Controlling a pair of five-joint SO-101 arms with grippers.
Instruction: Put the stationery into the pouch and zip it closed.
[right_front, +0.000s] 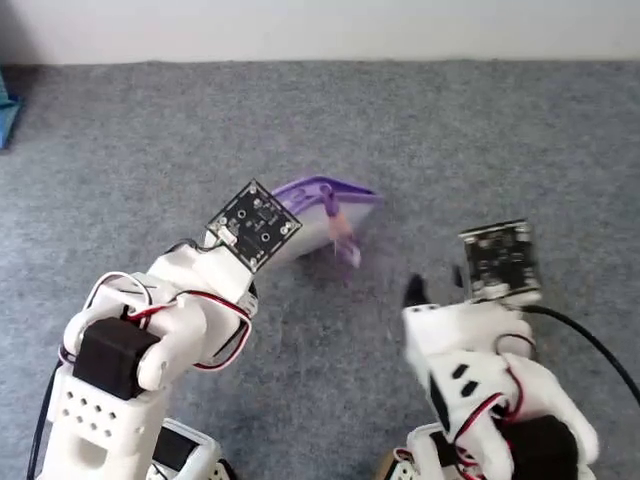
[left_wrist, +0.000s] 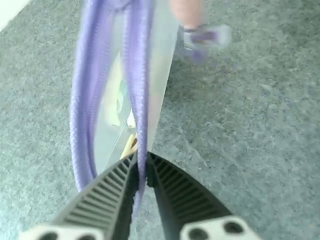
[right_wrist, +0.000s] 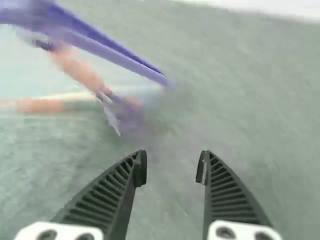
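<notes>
A clear pouch (right_front: 318, 218) with purple zipper trim is held up tilted above the grey carpet at mid-table. My left gripper (left_wrist: 141, 166) is shut on the pouch's purple zipper edge (left_wrist: 141, 75); in the high view its wrist board covers the fingers. Pale stationery (left_wrist: 129, 145) shows through the pouch wall (left_wrist: 162, 65). A pinkish zipper pull tag (right_front: 345, 246) hangs from the pouch's right end. My right gripper (right_wrist: 170, 167) is open, with nothing between its fingers, a short way off the pouch's purple rim (right_wrist: 110, 41) and the tag (right_wrist: 114, 107).
Grey carpet (right_front: 480, 130) covers the table. A white wall runs along the far edge. A blue object (right_front: 5, 115) lies at the far left edge.
</notes>
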